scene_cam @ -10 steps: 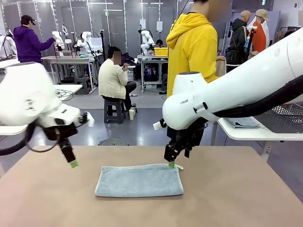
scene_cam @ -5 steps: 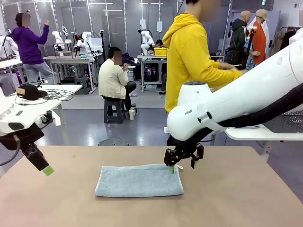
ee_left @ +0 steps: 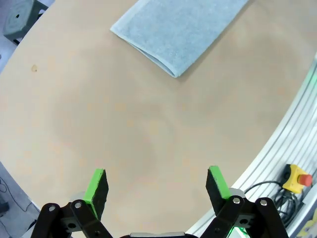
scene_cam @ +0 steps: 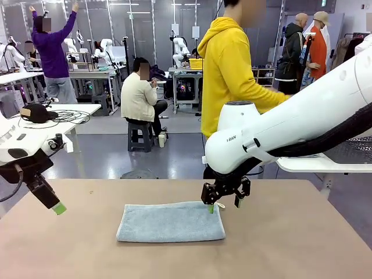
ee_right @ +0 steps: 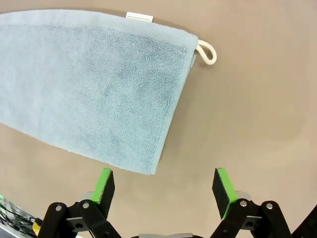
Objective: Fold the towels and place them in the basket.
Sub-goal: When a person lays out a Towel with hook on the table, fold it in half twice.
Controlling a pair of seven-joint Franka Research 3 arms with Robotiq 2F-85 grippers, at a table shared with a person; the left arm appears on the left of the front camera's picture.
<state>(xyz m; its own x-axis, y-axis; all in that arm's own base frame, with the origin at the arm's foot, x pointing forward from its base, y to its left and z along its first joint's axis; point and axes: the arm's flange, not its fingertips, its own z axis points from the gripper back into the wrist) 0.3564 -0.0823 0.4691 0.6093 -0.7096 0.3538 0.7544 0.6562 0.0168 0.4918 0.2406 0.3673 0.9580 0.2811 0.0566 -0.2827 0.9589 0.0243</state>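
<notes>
One pale grey-blue towel (scene_cam: 170,222) lies folded into a flat rectangle in the middle of the table. Its white label (ee_right: 138,17) and corner loop (ee_right: 207,52) sit at its far right corner. My right gripper (scene_cam: 224,202) hovers open just above that corner, and in the right wrist view the towel (ee_right: 94,84) lies ahead of the empty right gripper (ee_right: 162,191). My left gripper (scene_cam: 55,206) hangs open over the table's left edge, well away from the towel (ee_left: 183,29); nothing is between the left gripper's (ee_left: 157,191) pads. The dark lattice basket (scene_cam: 351,151) shows partly behind my right arm on a side table.
A person in a yellow hoodie (scene_cam: 232,75) stands at the far side, turned toward the white side table (scene_cam: 314,164) on the right. An emergency-stop button (ee_left: 297,176) sits beyond the table's near rail. Bare tabletop (scene_cam: 290,244) surrounds the towel.
My left arm has swung back to the left edge of the table. My right gripper has turned at the wrist above the towel's corner. The person has turned toward the side table.
</notes>
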